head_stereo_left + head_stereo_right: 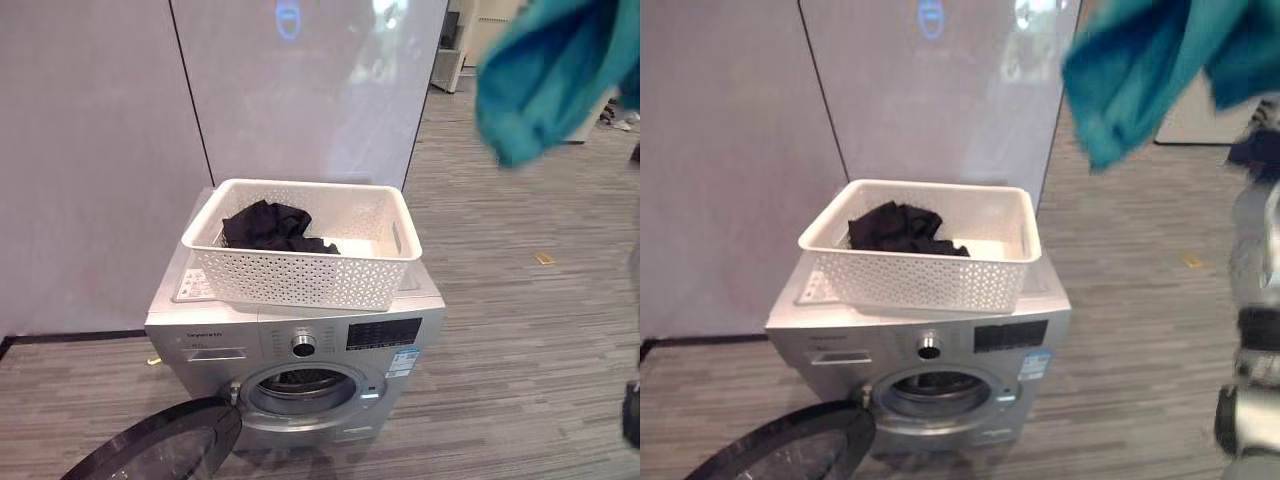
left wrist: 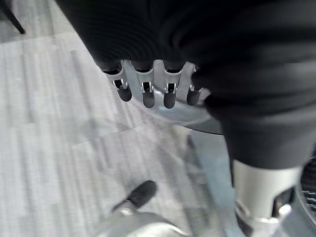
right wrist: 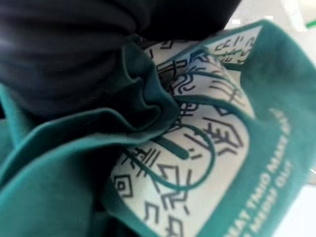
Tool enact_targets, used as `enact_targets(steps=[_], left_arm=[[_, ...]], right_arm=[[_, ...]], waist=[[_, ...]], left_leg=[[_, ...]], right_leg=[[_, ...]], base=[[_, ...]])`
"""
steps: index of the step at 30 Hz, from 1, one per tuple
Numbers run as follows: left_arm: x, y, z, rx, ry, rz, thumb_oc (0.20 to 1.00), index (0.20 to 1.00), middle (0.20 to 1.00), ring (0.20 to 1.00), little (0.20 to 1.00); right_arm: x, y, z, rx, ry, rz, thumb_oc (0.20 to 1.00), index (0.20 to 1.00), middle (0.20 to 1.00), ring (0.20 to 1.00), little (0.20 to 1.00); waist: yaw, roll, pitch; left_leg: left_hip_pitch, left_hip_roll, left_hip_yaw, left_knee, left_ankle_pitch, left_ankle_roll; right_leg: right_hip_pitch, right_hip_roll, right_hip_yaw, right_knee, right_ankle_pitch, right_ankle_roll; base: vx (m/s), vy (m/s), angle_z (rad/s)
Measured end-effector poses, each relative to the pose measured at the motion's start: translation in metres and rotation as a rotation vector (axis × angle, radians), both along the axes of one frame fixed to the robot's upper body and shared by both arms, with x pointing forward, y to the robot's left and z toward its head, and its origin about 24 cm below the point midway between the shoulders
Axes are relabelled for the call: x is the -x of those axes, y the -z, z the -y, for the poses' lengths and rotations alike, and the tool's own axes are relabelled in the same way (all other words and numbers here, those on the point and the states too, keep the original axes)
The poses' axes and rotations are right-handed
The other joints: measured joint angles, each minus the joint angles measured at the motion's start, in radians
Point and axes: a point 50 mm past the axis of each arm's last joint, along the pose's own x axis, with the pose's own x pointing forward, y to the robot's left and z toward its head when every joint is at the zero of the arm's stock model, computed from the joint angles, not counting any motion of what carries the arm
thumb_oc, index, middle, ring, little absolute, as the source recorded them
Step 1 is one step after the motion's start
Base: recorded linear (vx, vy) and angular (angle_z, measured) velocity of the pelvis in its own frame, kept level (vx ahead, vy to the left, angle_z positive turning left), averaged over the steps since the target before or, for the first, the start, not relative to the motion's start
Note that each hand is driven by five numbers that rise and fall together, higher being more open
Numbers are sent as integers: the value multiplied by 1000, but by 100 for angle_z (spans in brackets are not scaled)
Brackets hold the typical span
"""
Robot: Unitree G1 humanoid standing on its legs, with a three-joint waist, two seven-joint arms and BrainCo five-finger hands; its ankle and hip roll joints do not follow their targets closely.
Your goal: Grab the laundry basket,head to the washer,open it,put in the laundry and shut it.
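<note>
Right wrist view shows your right hand (image 3: 74, 44) bunched into the teal garment (image 3: 163, 148), fingers buried, so grip can't be confirmed; it hangs high at upper right, long axis trailing down-left, well apart from the washer (image 1: 300, 345); risk: loose cloth slips or snags the basket (image 1: 300, 275) before reaching the open drum; left hand (image 2: 153, 84) relaxed, empty, low.

Drum mouth: round opening of the silver front-loading washer (image 1: 300, 385), lower centre, unobstructed.
Door: dark round glass door (image 1: 160, 445) swung open lower left.
Washer top: taken by white perforated plastic basket (image 1: 300, 275).
</note>
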Motion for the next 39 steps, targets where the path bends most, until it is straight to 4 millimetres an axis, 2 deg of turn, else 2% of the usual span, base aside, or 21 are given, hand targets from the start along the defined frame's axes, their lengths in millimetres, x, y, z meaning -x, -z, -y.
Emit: enact_targets(steps=[1, 2, 4, 6, 10, 11, 13, 16, 21, 22, 25, 28, 31, 32, 33, 34, 35, 36, 37, 38, 39], left_arm=[[-1, 0, 2, 5, 0, 4, 1000, 1000, 1000, 1000, 1000], [-2, 1, 5, 11, 1, 11, 1000, 1000, 1000, 1000, 1000], [-1, 1, 7, 19, -1, 11, 1000, 1000, 1000, 1000, 1000], [-1, 1, 7, 19, -11, 14, 1000, 1000, 1000, 1000, 1000], [11, 2, 3, 3, -3, -29, 1000, 1000, 1000, 1000, 1000], [11, 2, 3, 3, -3, -29, 1000, 1000, 1000, 1000, 1000], [9, 1, -2, -14, 30, -32, 1000, 1000, 1000, 1000, 1000], [11, 0, -6, -27, 40, -37, 1000, 1000, 1000, 1000, 1000], [7, 0, -3, -32, 80, -28, 1000, 1000, 1000, 1000, 1000], [-3, -2, -3, -37, 93, 14, 1000, 1000, 1000, 1000, 1000], [-45, -9, -1, -69, 163, 138, 1000, 1000, 1000, 1000, 1000], [-93, -23, -1, -97, 221, 277, 1000, 1000, 1000, 1000, 1000], [-114, -32, 2, -103, 236, 358, 1000, 1000, 1000, 1000, 1000], [-124, -36, 5, -98, 245, 395, 1000, 1000, 1000, 1000, 1000], [-130, -41, 6, -102, 265, 429, 1000, 1000, 1000, 1000, 1000], [-134, -44, 4, -107, 268, 450, 1000, 1000, 1000, 1000, 1000], [-140, -46, 3, -113, 255, 466, 1000, 1000, 1000, 1000, 1000], [-142, -47, 3, -114, 246, 474, 1000, 1000, 1000, 1000, 1000], [-143, -48, 3, -116, 245, 472, 1000, 1000, 1000, 1000, 1000], [-145, -49, 2, -121, 237, 476, 1000, 1000, 1000, 1000, 1000], [-147, -50, 0, -128, 223, 491, 1000, 1000, 1000, 1000, 1000]], right_arm=[[2, 14, -3, -5, -4, -44, 200, 200, 200, 200, 200], [6, 43, -10, -50, -13, -113, 200, 200, 200, 200, 200], [9, 67, -17, -116, -40, -171, 200, 200, 200, 200, 200], [22, 102, -38, -192, -119, -250, 200, 200, 200, 200, 200], [37, 143, -69, -128, -290, -463, 200, 200, 200, 200, 200], [37, 143, -69, -128, -290, -463, 200, 200, 200, 200, 200], [47, 188, -96, -178, -434, -670, 200, 200, 200, 200, 200], [68, 242, -123, -405, -531, -856, 200, 200, 200, 200, 200], [94, 293, -143, -509, -590, -1095, 200, 200, 200, 200, 200], [100, 306, -146, -500, -602, -1173, 200, 200, 200, 200, 200], [91, 314, -147, -509, -604, -1210, 200, 200, 200, 200, 200], [50, 312, -152, -543, -576, -1193, 200, 200, 200, 200, 200], [8, 286, -162, -516, -590, -1104, 200, 200, 200, 200, 200], [-13, 268, -167, -496, -603, -1037, 200, 200, 200, 200, 200], [-26, 254, -174, -489, -616, -987, 200, 200, 200, 200, 200], [-34, 245, -180, -486, -631, -955, 200, 200, 200, 200, 200], [-44, 235, -185, -474, -639, -928, 200, 200, 200, 200, 200], [-52, 227, -191, -472, -641, -905, 200, 200, 200, 200, 200], [-57, 219, -197, -472, -655, -881, 200, 200, 200, 200, 200], [-60, 216, -198, -472, -648, -871, 200, 200, 200, 200, 200], [-63, 215, -202, -468, -637, -881, 200, 200, 200, 200, 200]], waist=[[-3, 11, 7], [-10, 26, 17], [-14, 28, 21], [-16, 19, 36], [-17, 8, 47], [-17, 8, 47], [-18, -1, 66], [-16, -4, 84], [-11, 17, 129], [-5, 11, 166], [17, 18, 267], [26, 10, 372], [47, 14, 443], [72, 29, 476], [84, 30, 494], [84, 17, 508], [85, 23, 535], [81, 30, 543], [87, 30, 549], [88, 23, 566], [97, 14, 573]], left_leg=[[-1, -1, 0, 0, 0, 0], [-4, -1, -2, 0, 0, 0], [-12, 3, -4, 0, 2, -3], [-15, 6, -5, 0, 5, -8], [-16, 5, -4, 0, 6, -9], [-16, 5, -4, 0, 6, -9], [-17, 3, -4, 0, 6, -9], [-20, 5, -6, 0, 7, -9], [-33, 0, -4, 9, 12, -13], [-74, 5, -6, 74, 6, -1], [-168, 15, -16, 184, -20, 5], [-338, 27, -54, 318, -52, 7], [-434, 46, -62, 394, -65, 22], [-477, 70, -59, 422, -68, 23], [-517, 77, -63, 460, -69, 24], [-551, 76, -63, 506, -75, 23], [-584, 80, -79, 556, -87, 14], [-635, 95, -95, 636, -112, 6], [-646, 104, -101, 668, -155, 20], [-657, 108, -99, 673, -158, 24], [-698, 116, -103, 733, -185, 23]], right_leg=[[-6, -1, 4, 9, -2, 0], [-18, 0, 9, 19, -3, -2], [-22, 3, 9, 21, -4, -3], [-32, 6, 8, 23, -4, -3], [-33, 2, 8, 27, -4, -4], [-33, 2, 8, 27, -4, -4], [-35, -1, 8, 33, -6, -3], [-48, -1, 8, 59, -23, -12], [-71, -7, 7, 78, -29, -16], [-103, -17, 8, 117, -43, -26], [-188, -40, 3, 220, -67, -30], [-343, -73, -16, 360, -112, -46], [-426, -82, -21, 423, -121, -55], [-479, -84, -28, 508, -153, -49], [-521, -102, -28, 628, -210, -62], [-526, -120, -21, 654, -274, -66], [-544, -121, -26, 681, -288, -88], [-573, -120, -44, 701, -296, -89], [-598, -119, -52, 722, -302, -87], [-607, -120, -50, 741, -305, -85], [-652, -130, -40, 821, -340, -81]], base=[[-3, 4, -9], [9, 2, -10], [4, -2, -3], [-11, -1, 2], [-5, -1, 1], [0, 0, 0], [0, 0, 0], [0, 0, 0], [-111, -12, 2], [-349, -43, 4], [-264, -16, 13], [-114, -2, 38], [-17, -21, 12], [-54, -17, 15], [-51, -16, 33], [-28, -12, 45], [-28, -14, 45], [-17, -14, 23], [-17, -14, 14], [0, 0, 0], [26, 0, 16]])
